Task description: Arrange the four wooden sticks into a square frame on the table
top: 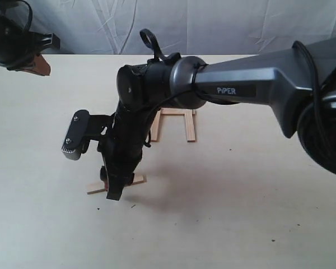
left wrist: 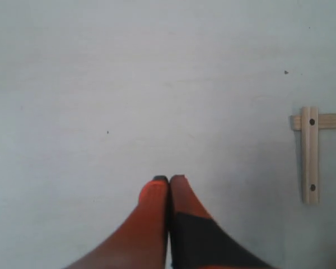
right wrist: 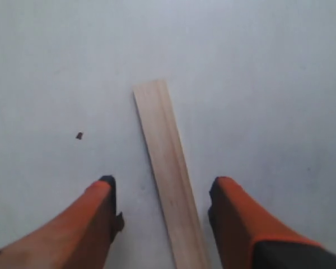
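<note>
Three wooden sticks (top: 190, 126) lie in a U shape at the middle of the table (top: 241, 213), partly hidden behind my right arm. The fourth stick (top: 95, 187) lies alone nearer the front left. My right gripper (top: 114, 193) points down over it. In the right wrist view that stick (right wrist: 167, 162) runs between the spread orange fingers (right wrist: 103, 207), and the right gripper (right wrist: 163, 182) is open and not touching it. My left gripper (top: 38, 63) hangs at the far left back. It is shut (left wrist: 169, 179) on nothing, with two joined sticks (left wrist: 309, 154) off to its side.
A white cloth backdrop (top: 213, 25) hangs behind the table's far edge. Small dark specks (right wrist: 79, 135) dot the surface. My right arm (top: 241, 84) stretches across the middle from the right.
</note>
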